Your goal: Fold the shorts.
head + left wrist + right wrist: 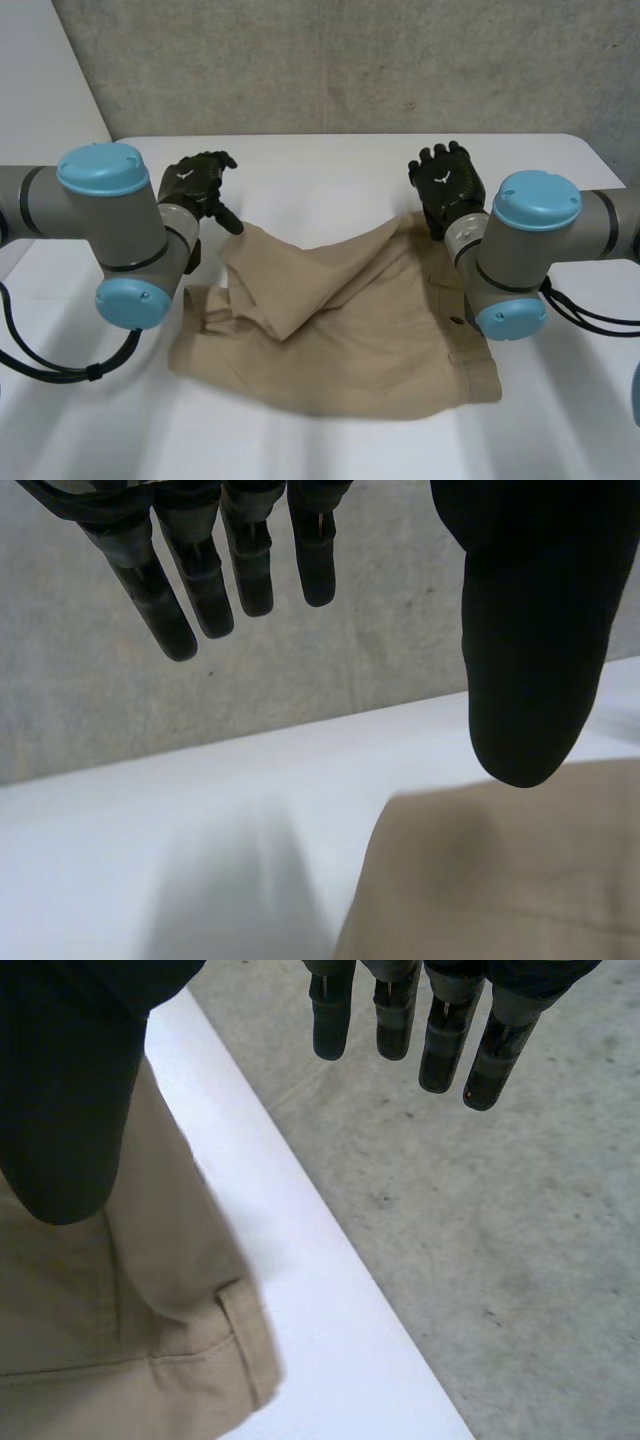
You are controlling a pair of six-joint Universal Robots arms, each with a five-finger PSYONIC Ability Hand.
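Tan shorts (350, 330) are seen lying in the middle of a white table (320, 170), in front of a grey wall (350, 60). The waistband is turned toward the robot's right, and the legs are spread toward its left. The cloth is rumpled, with a loose fold raised across the far leg.

The left hand (198, 185) is held just beside the far left corner of the shorts. In the left wrist view, the fingers (200, 580) are seen straight and spread well apart from the thumb (530, 630), and nothing is held. The shorts (500, 870) are seen below the thumb, with bare table (200, 800) under the fingers. Whether the thumb touches the cloth cannot be told.

The right hand (448, 185) is held at the far right corner of the shorts, by the waistband. In the right wrist view, its fingers (440, 1040) are likewise seen straight and empty, out past the table edge (300, 1260). Its thumb (70, 1080) is over the shorts (100, 1340), near a belt loop (245, 1340) at the cloth's corner.
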